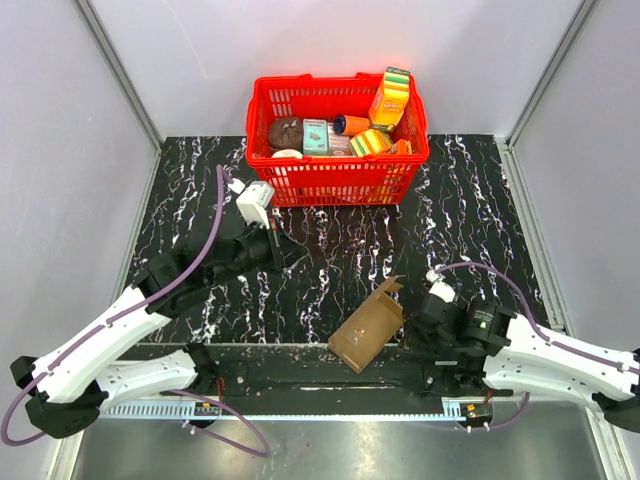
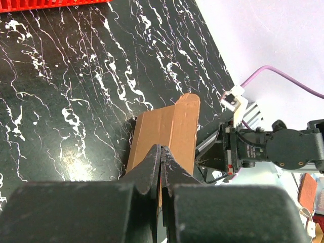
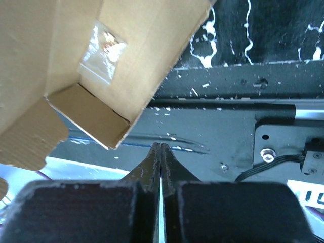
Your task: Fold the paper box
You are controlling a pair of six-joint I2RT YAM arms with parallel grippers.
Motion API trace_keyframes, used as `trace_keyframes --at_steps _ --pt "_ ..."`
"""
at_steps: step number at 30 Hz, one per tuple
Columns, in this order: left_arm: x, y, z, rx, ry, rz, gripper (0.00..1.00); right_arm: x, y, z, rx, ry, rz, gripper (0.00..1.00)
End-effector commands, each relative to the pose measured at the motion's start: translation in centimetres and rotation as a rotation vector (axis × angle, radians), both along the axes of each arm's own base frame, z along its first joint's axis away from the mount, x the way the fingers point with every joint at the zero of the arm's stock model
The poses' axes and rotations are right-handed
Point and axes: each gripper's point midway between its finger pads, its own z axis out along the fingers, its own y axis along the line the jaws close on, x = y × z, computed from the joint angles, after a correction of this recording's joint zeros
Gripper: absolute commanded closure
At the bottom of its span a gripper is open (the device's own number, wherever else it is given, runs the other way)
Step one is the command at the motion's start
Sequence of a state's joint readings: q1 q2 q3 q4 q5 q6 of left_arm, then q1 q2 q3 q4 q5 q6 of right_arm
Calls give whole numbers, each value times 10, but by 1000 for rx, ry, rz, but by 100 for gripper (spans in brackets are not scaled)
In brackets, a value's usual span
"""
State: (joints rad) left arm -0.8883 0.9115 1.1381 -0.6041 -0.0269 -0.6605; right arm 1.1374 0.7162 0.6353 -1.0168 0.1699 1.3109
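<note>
Top external: 1x paper box [image 1: 367,328].

We see a robot lab's test cell. Plain grey walls [image 1: 60,120] set in aluminium posts [image 1: 120,72] enclose a black marbled table [image 1: 470,220]. The left arm [image 1: 110,335] and right arm [image 1: 560,355], white and trailing purple cables [image 1: 219,200], are bolted to a metal rail [image 1: 330,407] at the near edge. A red basket [image 1: 335,182] of packaged goods stands at the back.

Bright even overhead light; soft shadows; glare on glossy table [image 2: 73,159]; wrist-view foreground blurred.
</note>
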Motion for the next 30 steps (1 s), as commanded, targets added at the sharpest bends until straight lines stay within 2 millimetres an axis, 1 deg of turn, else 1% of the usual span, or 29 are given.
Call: trace_keyframes --at_steps 1,2,4,5,7,8,9,11,12,14,15,16,17,18,20,21,22,23,24,25,27,30 --pt "2 -3 8 -41 -12 5 100 -22 7 -15 -21 102 119 100" --pt "2 -3 8 -42 -10 4 100 -23 7 -23 -33 114 119 100" --pt "2 -3 8 -43 -9 6 100 -19 14 -30 -13 112 98 100" --pt "2 -2 7 -44 -8 10 100 -19 11 -38 -22 113 86 100" --pt "2 -1 3 -39 -2 16 100 -9 23 -38 41 67 51 100" --pt "2 0 2 -40 -1 21 100 -7 23 -45 49 62 39 100" --pt "2 1 -1 -34 4 23 100 1 33 -42 98 27 23 100" --pt "2 1 -4 -33 9 29 100 5 38 -47 128 16 0 100" --pt "3 2 -4 -33 9 33 100 10 49 -43 172 -2 -6 100" --pt "4 3 -6 -29 11 47 100 14 57 -45 200 -12 -7 100" --pt "4 3 -7 -27 11 49 100 17 69 -42 241 -21 -2 100" --pt "5 4 -6 -29 9 51 100 18 74 -42 256 -20 1 100" --pt "5 5 -6 -26 5 51 100 19 78 -44 261 -20 2 100" --pt "5 5 -6 -26 5 53 100 20 87 -45 273 -23 14 100" --pt "6 8 -6 -19 2 58 100 20 94 -50 275 -25 16 100" --pt "6 9 -6 -16 0 60 100 25 101 -52 284 -41 7 100" --pt "6 11 -8 -8 3 64 100 23 106 -53 296 -42 6 100" --pt "6 13 -8 -6 0 69 100 23 107 -61 286 -40 -3 100" --pt "7 14 -9 -3 -1 74 100 30 116 -56 331 -67 -21 100" --pt "7 16 -9 0 -1 78 100 30 124 -53 369 -72 -35 100" --pt "8 21 -9 4 -7 98 100 36 132 -53 415 -102 -64 100" --pt "11 28 -10 18 -9 126 100 43 145 -54 438 -137 -84 100"
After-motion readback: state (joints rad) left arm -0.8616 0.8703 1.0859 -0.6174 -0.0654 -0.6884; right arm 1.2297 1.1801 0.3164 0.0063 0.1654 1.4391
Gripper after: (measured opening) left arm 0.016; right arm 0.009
